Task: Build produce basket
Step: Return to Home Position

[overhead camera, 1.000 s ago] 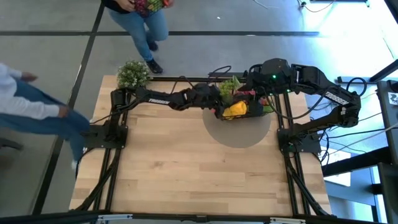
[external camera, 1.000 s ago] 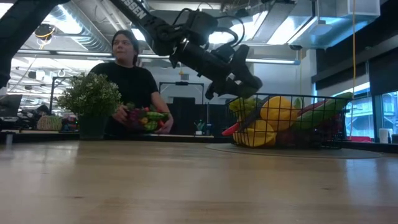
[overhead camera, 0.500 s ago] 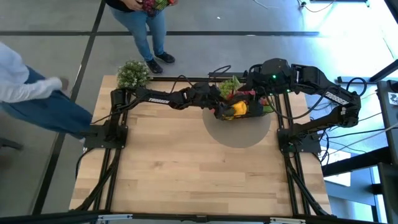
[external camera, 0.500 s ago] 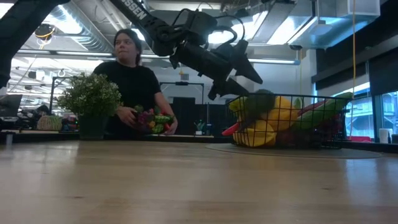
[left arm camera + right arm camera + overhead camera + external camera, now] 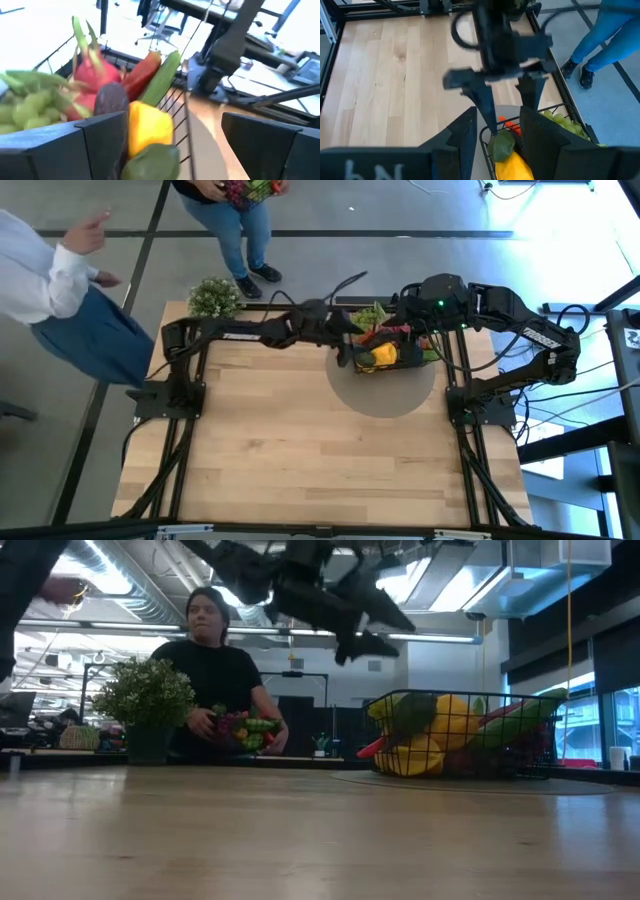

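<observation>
The wooden counter [image 5: 250, 830] is seen nearest. Farther back, toward the right arm, the basket [image 5: 450, 692] is set on a grey round mat [image 5: 385, 398], with the produce [image 5: 440, 730] piled inside it. The left gripper [image 5: 510, 120] is held above the basket's side toward the left arm, jaws spread wide and empty. The right gripper [image 5: 499, 113] is poised over the basket, jaws likewise parted. At the far edge a potted plant [image 5: 148, 700] is placed, and a person [image 5: 210, 670] is seen beyond.

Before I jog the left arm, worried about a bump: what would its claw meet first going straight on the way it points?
Most likely the round green fruit lying in the black wire-mesh basket: the open left claw points mostly sideways toward it. Depth is hard to judge.
</observation>
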Controlling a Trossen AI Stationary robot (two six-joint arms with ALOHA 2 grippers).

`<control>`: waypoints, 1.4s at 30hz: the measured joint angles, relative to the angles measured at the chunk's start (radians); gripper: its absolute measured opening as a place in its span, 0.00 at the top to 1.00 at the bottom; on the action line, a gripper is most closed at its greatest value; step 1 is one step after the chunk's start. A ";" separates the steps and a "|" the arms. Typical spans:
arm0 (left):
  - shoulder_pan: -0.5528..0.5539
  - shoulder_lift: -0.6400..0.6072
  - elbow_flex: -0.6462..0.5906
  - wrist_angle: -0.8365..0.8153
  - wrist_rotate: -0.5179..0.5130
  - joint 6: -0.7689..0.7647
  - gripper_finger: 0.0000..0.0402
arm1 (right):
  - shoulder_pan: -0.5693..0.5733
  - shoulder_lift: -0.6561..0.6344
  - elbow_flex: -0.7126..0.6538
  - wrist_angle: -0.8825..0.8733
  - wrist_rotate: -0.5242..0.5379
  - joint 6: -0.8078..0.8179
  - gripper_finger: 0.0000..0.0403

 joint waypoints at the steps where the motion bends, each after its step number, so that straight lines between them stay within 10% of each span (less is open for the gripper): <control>1: -0.002 -0.017 0.000 -0.010 0.003 0.003 0.23 | 0.000 0.000 0.000 0.000 0.000 0.000 0.66; 15: -0.039 -0.317 0.000 -0.326 -0.138 0.009 0.29 | 0.000 0.000 0.000 0.000 0.000 0.000 0.66; 34: -0.076 -0.565 -0.001 -0.757 -0.232 0.037 0.87 | 0.000 0.000 0.000 0.009 -0.006 0.161 0.66; 42: -0.075 -0.700 -0.001 -0.949 -0.342 0.064 0.98 | 0.000 0.000 0.000 0.012 -0.008 0.159 0.86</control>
